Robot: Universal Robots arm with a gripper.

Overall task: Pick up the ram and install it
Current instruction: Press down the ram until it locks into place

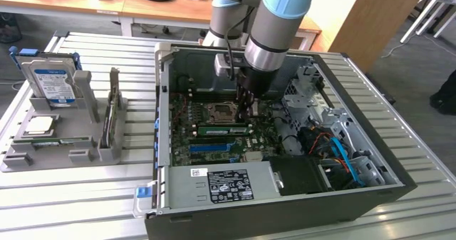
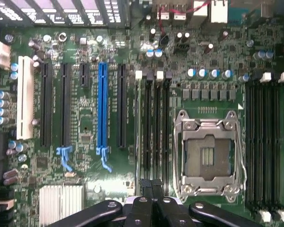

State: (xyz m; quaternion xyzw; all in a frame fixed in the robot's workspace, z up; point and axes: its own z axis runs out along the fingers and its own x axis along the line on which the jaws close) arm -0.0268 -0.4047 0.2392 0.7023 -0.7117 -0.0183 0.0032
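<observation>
1. On the exterior view's left I see a grey tray (image 1: 42,162) with a hard drive (image 1: 51,82) standing in it and a dark card (image 1: 112,114) upright.
2. In the open case (image 1: 285,208), my gripper (image 1: 246,111) is down over the motherboard (image 1: 187,117), fingers (image 2: 154,198) closed together and holding nothing.
3. The ram (image 1: 222,129) sits seated in a slot just below the socket (image 1: 222,111).
4. To the right, cables (image 1: 340,157).
</observation>
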